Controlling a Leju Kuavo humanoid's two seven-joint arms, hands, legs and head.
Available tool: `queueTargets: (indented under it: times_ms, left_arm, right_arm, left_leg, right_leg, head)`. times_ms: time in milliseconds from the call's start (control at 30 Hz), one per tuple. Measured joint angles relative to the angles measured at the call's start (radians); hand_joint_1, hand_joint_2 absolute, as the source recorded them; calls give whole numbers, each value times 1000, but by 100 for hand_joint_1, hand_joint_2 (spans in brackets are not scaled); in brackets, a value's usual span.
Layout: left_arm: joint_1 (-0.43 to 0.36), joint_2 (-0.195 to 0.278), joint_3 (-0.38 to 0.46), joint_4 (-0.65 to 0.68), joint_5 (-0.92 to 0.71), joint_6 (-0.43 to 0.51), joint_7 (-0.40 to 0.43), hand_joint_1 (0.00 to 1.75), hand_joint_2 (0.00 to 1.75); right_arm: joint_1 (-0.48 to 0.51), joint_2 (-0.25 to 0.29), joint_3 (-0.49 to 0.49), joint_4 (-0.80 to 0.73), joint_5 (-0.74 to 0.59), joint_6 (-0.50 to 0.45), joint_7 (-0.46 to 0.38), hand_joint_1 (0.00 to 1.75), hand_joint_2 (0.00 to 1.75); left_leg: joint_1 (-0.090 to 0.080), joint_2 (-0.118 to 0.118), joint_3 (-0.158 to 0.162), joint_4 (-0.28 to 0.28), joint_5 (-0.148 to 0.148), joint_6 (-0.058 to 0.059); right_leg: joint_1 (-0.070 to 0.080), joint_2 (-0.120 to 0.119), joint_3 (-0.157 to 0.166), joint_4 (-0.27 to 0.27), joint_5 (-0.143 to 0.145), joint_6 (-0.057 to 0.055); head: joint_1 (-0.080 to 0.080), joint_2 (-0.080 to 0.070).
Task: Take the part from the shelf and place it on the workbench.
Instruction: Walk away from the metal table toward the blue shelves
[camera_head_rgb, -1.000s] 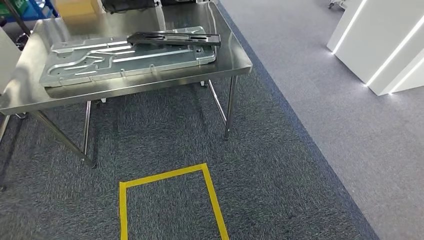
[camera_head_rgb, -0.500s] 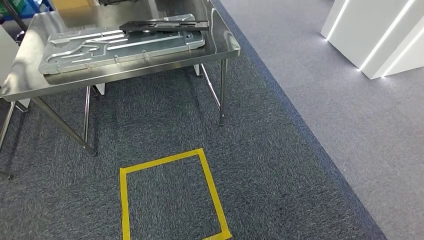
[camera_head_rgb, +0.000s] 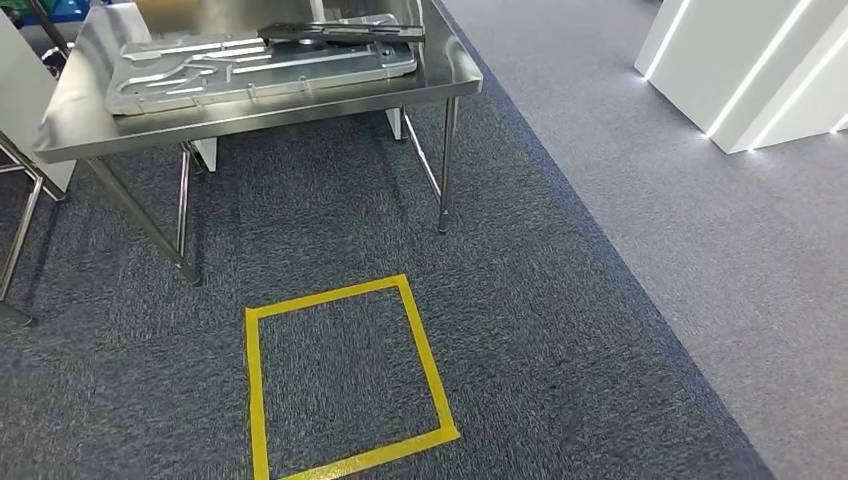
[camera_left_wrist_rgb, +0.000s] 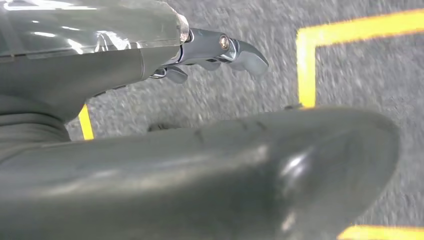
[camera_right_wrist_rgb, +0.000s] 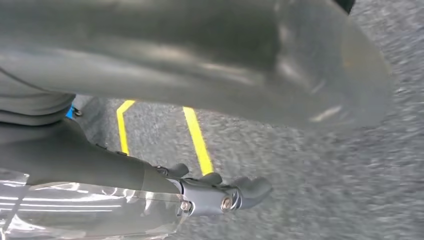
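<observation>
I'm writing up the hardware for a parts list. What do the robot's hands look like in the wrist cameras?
Left hand: a smooth grey rounded cover, a clear glossy plastic shell, and metallic grey fingers with a visible screw at the pivot. Right hand: the same build, with a grey cover, a clear shell, darker fingers and screw heads. I can make out no cables or markings.

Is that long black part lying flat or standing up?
Flat: the black part lies lengthwise on the silver panel atop the workbench.

yellow tape square (camera_head_rgb: 345, 375) on dark carpet (camera_head_rgb: 560, 330), white lit panels (camera_head_rgb: 750, 70) at right
</observation>
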Motion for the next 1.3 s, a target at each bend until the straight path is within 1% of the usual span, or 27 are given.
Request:
queueTargets:
  times_ms: [67, 100, 133, 167, 200, 233, 300, 333, 367, 433, 467, 567, 600, 633, 700, 733, 767, 833, 900, 967, 1000, 1100, 1133, 1167, 1200, 1233, 1300]
  left_arm:
    - [1, 0, -3, 0, -3, 0, -2, 0, 0]
    - [2, 0, -4, 0, -6, 1, -3, 0, 0]
    - [2, 0, -5, 0, -8, 1, -4, 0, 0]
    - [1, 0, -7, 0, -9, 1, -3, 0, 0]
    - [1, 0, -9, 0, -10, 1, -2, 0, 0]
    - [-1, 0, -11, 0, -10, 1, -1, 0, 0]
    - [-4, 0, -14, 0, -10, 1, 3, 0, 0]
    - [-5, 0, -16, 0, -10, 1, 4, 0, 0]
    - [-7, 0, -17, 0, -10, 1, 5, 0, 0]
    - [-8, 2, -17, 0, -10, 1, 6, 0, 0]
    - [-7, 2, -18, 0, -10, 1, 7, 0, 0]
    - [-2, 3, -18, 0, -10, 5, 8, 0, 0]
    - [-2, 3, -18, 0, -11, 7, 8, 0, 0]
    - [-2, 3, -18, 0, -11, 9, 10, 0, 0]
    - [-2, 4, -18, 0, -11, 14, 13, 0, 0]
    - [-2, 4, -18, 0, -11, 18, 15, 0, 0]
    - [-3, 5, -18, 0, -10, 22, 16, 0, 0]
    - [-6, 9, -18, 0, -10, 27, 20, 0, 0]
    - [-9, 11, -18, 0, -11, 29, 22, 0, 0]
    - [-7, 10, -18, 0, -12, 30, 24, 0, 0]
    - [-5, 10, -18, 0, -12, 31, 25, 0, 0]
    - [-2, 10, -18, 0, -12, 34, 24, 0, 0]
    - [0, 10, -18, 0, -12, 34, 23, 0, 0]
    - [2, 11, -18, 0, -12, 34, 22, 0, 0]
    - [3, 11, -18, 0, -12, 34, 21, 0, 0]
    - [3, 11, -18, 0, -12, 34, 21, 0, 0]
    - [1, 10, -19, 0, -12, 34, 21, 0, 0]
  right_arm:
    - [2, 0, 0, 1, -1, 0, -5, 0, 0]
    - [3, 0, 0, 2, -1, 0, -7, 0, 0]
    - [3, 0, 0, 2, -2, 0, -8, 0, 0]
    - [3, 0, 0, 2, -3, 0, -9, 0, 0]
    - [2, 0, 0, 2, -4, 0, -10, 0, 0]
    - [-1, 0, 0, 2, -4, 0, -10, 0, 0]
    - [-6, -1, -1, 2, -6, 0, -10, 0, 0]
    - [-9, -1, -1, 2, -6, 0, -10, 0, 0]
    - [-10, -2, -1, 2, -7, 0, -10, 0, 0]
    - [-10, -1, -2, 2, -8, 0, -10, 0, 0]
    - [-10, -1, -3, 2, -8, 0, -10, 0, 0]
    - [-9, -2, -6, 2, -8, 0, -10, 0, 0]
    - [-8, -3, -7, 2, -8, 0, -10, 0, 0]
    - [-8, -4, -7, 2, -8, 1, -11, 0, 0]
    - [-8, -5, -7, 2, -7, 4, -12, 0, 0]
    - [-8, -5, -7, 2, -6, 4, -12, 0, 0]
    - [-9, -5, -7, 2, -5, 5, -11, 0, 0]
    - [-9, -5, -7, 2, -4, 5, -10, 0, 0]
    - [-9, -6, -7, 2, -4, 6, -10, 0, 0]
    - [-10, -10, -7, 2, -4, 10, -12, 0, 0]
    - [-9, -12, -8, 2, -4, 14, -14, 0, 0]
    - [-6, -14, -8, 2, -1, 29, -21, 0, 0]
    - [-5, -14, -8, 2, 2, 34, -22, 0, 0]
    - [-5, -15, -8, 2, 5, 38, -21, 0, 0]
    - [-5, -16, -7, 2, 7, 40, -19, 0, 0]
    - [-5, -17, -7, 2, 9, 41, -16, 0, 0]
    - [-4, -20, -7, 2, 12, 41, -10, 0, 0]
  left_leg:
    - [-2, 1, -35, 3, 26, 4]
    - [-3, 2, -55, 7, 39, 4]
    - [-3, 3, -75, 12, 51, 2]
    - [-3, 5, -96, 20, 62, 0]
    - [-3, 5, -116, 28, 72, -2]
    - [-4, 5, -134, 36, 80, -6]
    - [-6, 6, -158, 52, 95, -14]
    - [-7, 6, -165, 57, 104, -20]
    - [-7, 7, -170, 59, 113, -25]
    - [-4, 4, -181, 64, 113, -37]
    - [-2, 0, -189, 81, 88, -43]
    - [3, -8, -222, 220, -59, -54]
    - [4, -8, -232, 282, -86, -56]
    - [5, -8, -235, 332, -85, -57]
    - [5, -8, -210, 355, -16, -57]
    - [5, -8, -175, 316, 20, -54]
    - [4, -8, -125, 249, 34, -50]
    - [1, -8, -21, 92, 3, -40]
    - [-2, -8, 18, 11, -31, -30]
    - [1, -6, 9, 4, -24, -18]
    - [3, -5, 3, 2, -16, -12]
    - [3, -6, -20, 4, 4, -3]
    - [1, -8, -28, 6, 8, -3]
    - [1, -11, -35, 9, 11, -5]
    - [0, -14, -40, 13, 14, -6]
    - [0, -19, -44, 17, 15, -7]
    - [-1, -32, -49, 24, 16, -10]
  right_leg:
    - [-3, 1, -25, 125, -99, 8]
    - [-5, 1, -30, 182, -115, 11]
    - [-6, 1, -25, 215, -103, 14]
    - [-6, 1, -5, 218, -74, 14]
    - [-6, 1, 32, 186, -44, 13]
    - [-6, 1, 90, 122, -32, 9]
    - [-2, 2, 209, -36, -55, -2]
    - [2, 2, 244, -89, -73, -8]
    - [5, 2, 255, -115, -79, -15]
    - [4, -1, 239, -120, -64, -31]
    - [2, -4, 228, -121, -52, -40]
    - [4, -8, 182, -121, -17, -55]
    - [6, -8, 164, -119, -6, -56]
    - [7, -8, 145, -116, 5, -56]
    - [8, -9, 108, -108, 28, -53]
    - [8, -9, 93, -103, 37, -51]
    - [9, -8, 81, -97, 43, -48]
    - [11, -8, 65, -83, 54, -39]
    - [13, -11, 55, -77, 68, -26]
    - [12, -10, 46, -73, 74, -13]
    - [10, -8, 37, -52, 57, -8]
    - [3, -3, -25, 119, -57, 7]
    - [2, -2, -44, 178, -85, 10]
    - [2, -2, -49, 210, -96, 12]
    - [2, -1, -34, 203, -89, 11]
    - [2, 2, 0, 158, -66, 9]
    - [2, 37, 90, 13, -17, -1]
  head:
    - [0, 0]
    - [0, 0]
    - [0, 0]
    - [0, 0]
    - [0, 0]
    - [0, 0]
    - [0, 0]
    - [0, 0]
    - [0, 0]
    - [0, 0]
    - [0, 0]
    - [0, 0]
    - [0, 0]
    - [0, 0]
    - [0, 0]
    - [0, 0]
    - [0, 0]
    - [0, 0]
    - [0, 0]
    - [0, 0]
    - [0, 0]
    - [0, 0]
    - [0, 0]
    - [0, 0]
    - [0, 0]
    - [0, 0]
    - [0, 0]
